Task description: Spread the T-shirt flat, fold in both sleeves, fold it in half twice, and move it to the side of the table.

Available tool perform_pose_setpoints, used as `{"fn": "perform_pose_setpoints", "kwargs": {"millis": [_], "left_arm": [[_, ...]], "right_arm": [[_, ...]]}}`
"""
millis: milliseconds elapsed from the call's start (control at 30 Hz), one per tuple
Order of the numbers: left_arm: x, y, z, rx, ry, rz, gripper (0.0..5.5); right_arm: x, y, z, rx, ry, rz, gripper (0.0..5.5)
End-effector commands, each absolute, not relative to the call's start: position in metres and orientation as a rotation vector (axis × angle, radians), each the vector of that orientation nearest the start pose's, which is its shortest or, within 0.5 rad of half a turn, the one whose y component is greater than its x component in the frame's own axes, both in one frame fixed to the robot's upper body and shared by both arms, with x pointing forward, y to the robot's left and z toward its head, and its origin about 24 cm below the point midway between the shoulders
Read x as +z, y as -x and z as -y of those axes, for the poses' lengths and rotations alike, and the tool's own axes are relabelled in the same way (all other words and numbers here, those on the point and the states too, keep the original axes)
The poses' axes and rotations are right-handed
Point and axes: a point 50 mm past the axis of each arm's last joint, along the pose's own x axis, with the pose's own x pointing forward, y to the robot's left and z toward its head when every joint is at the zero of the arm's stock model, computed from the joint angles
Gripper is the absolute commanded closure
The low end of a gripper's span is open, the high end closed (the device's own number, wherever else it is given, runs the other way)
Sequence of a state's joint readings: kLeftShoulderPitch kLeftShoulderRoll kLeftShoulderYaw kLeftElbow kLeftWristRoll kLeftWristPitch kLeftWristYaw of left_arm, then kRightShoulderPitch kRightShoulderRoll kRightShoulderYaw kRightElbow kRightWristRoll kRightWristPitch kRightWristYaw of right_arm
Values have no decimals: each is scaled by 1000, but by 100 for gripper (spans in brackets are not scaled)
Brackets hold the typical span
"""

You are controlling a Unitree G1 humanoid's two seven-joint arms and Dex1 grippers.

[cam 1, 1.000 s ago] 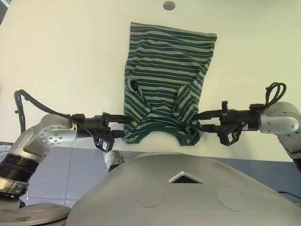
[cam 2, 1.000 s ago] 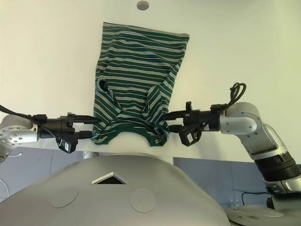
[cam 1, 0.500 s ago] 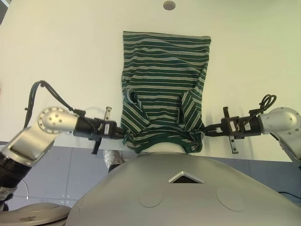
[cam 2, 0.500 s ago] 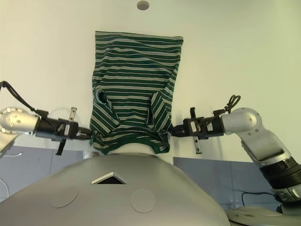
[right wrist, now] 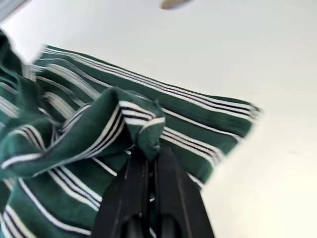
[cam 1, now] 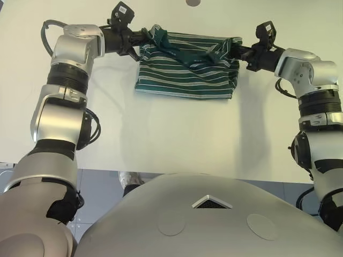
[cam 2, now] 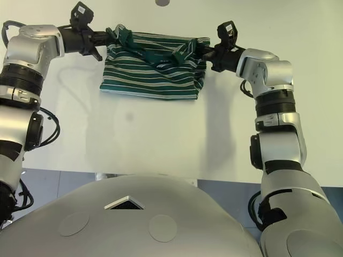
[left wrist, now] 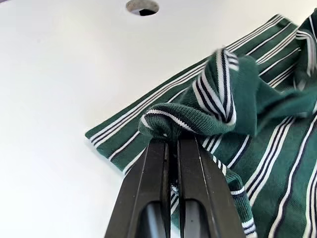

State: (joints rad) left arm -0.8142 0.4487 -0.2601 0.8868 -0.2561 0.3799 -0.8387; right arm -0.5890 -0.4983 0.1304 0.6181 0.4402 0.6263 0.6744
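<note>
Both arms have swung from the near table edge to the far side, carrying the neck end of the green, white-striped cotton T-shirt [cam 1: 185, 75] over its lower half. The garment now lies doubled at the far middle of the white table [cam 1: 161, 139], its crease towards the robot.

The left gripper [cam 1: 140, 44] has its fingers pressed together on one bunched corner. The right gripper [cam 1: 238, 50] is likewise pinching the opposite corner. Between them the carried edge sags and wrinkles, just short of the round grey port [cam 1: 192, 4] in the tabletop.

Judgement: this is the first half-fold, near completion.
- Draw the two corners slightly apart to take out the sag.
- Set each one squarely on the matching hem corner beneath.
- Open both grippers together, so that neither side drags the top layer askew.

As to containers, the shirt rests directly on the tabletop and within nothing.
</note>
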Motion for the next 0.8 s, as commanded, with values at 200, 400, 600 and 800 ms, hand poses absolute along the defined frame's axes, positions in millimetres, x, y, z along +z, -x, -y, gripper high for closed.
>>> {"fn": "perform_pose_setpoints", "kwargs": {"millis": [200, 400, 600, 800], "left_arm": [[56, -368, -206, -502, -204, -627, 462], [92, -349, -188, -764, -254, -301, 496], [45, -276, -128, -1185, -541, -567, 548], [11, -255, -161, -1211, -844, -801, 548]], "right_arm": [[63, -349, 222, 442, -146, -570, 462], [86, -343, 208, 617, 178, -328, 498], [54, -351, 179, 734, 377, -448, 550], [17, -337, 191, 906, 668, -710, 550]]}}
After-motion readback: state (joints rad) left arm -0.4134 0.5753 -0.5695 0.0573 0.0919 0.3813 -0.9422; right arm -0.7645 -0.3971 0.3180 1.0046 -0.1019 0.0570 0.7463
